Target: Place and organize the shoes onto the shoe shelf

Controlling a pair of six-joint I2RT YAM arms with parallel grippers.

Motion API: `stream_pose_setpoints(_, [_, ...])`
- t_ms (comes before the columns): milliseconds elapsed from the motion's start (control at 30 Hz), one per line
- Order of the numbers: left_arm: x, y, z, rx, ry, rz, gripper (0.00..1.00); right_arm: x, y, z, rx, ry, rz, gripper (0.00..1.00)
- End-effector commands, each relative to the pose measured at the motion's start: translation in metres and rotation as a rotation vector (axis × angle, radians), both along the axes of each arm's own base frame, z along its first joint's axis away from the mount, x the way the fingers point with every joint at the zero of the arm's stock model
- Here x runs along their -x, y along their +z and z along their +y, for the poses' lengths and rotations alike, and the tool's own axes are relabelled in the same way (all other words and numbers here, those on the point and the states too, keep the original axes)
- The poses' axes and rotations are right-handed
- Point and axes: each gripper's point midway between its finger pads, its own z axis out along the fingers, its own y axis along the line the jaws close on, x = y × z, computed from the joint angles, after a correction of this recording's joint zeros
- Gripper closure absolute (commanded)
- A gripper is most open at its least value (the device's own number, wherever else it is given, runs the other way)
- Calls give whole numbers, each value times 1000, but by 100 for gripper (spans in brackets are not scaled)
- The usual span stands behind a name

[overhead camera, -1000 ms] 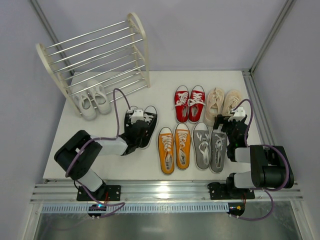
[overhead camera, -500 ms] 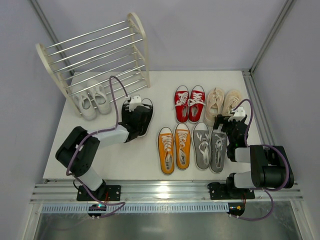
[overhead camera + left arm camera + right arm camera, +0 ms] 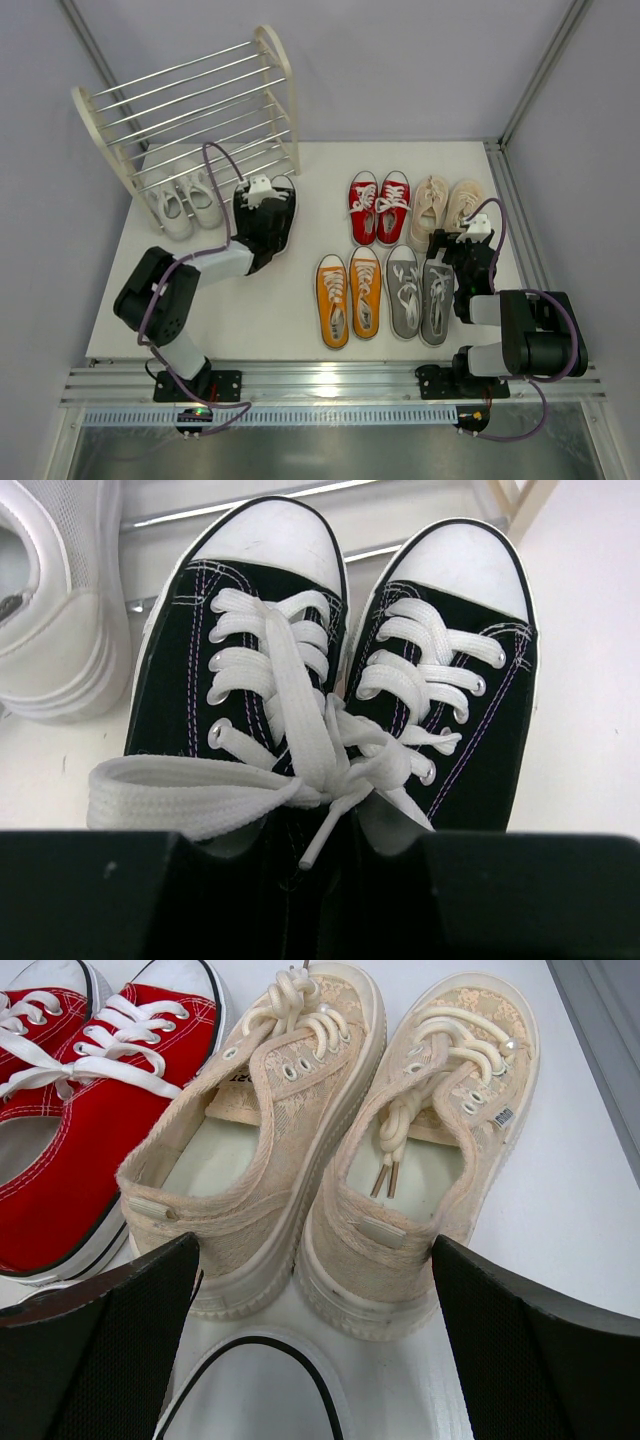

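Pinching the adjoining inner sides of the black pair, the left tool has its jaws drawn in narrow around these sides, which fill the gap between its fingers. The toe caps point at the lowest rods of the shoe shelf and lie just in front of them. Whether the soles rest on the tabletop or hang just above it is hard to judge from these angles. The white pair sits just to the left of the black one, partly under the shelf's lower tiers.

The right tool is spread fully wide and grips nothing. It hovers over the heels of the beige pair, with a grey toe cap below it. The red pair lies beside the beige. The orange pair and grey pair make a nearer row, all toes pointing away from the arms
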Motion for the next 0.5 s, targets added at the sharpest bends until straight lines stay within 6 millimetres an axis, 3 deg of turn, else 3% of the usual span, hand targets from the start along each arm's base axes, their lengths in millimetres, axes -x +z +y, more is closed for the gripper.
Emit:
stream_pose_setpoints(0, [-50, 73, 6, 146, 79, -278, 100, -11, 32, 0, -1, 2, -117, 3])
stream_pose_setpoints(167, [-76, 95, 22, 208, 138, -386, 100, -10, 32, 0, -1, 2, -115, 3])
stream_pose_setpoints(233, [-89, 87, 27, 213, 152, -375, 100, -10, 32, 1, -1, 4, -115, 3])
stream_pose_setpoints(267, [-98, 95, 27, 225, 155, -396, 100, -10, 32, 0, -1, 2, -115, 3])
stream_pose_setpoints(333, [-107, 89, 31, 226, 168, -401, 100, -10, 32, 0, -1, 2, -115, 3])
stream_pose_setpoints(467, [-122, 104, 33, 257, 182, -472, 100, -11, 32, 0, -1, 2, -117, 3])
